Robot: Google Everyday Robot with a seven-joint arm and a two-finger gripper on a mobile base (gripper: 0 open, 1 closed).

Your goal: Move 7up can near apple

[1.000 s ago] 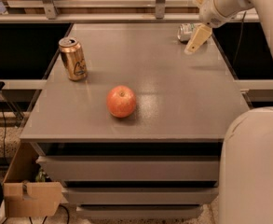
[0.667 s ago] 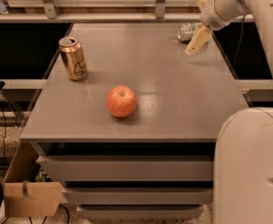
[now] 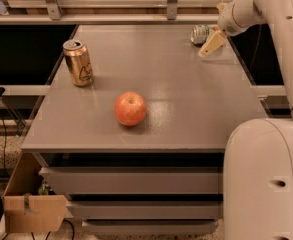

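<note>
Silver-green 7up can (image 3: 200, 34) lies upper right, well apart from the apple (image 3: 130, 108); gripper (image 3: 209, 45) just beside it, open. Carry not yet done.

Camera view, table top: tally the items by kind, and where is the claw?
Cans: 2, the gold-bronze can at the left and the 7up can at the far right
Apples: 1, the apple near the front middle
Total: 3
The claw is right beside the 7up can, over the far right corner of the table.
</note>
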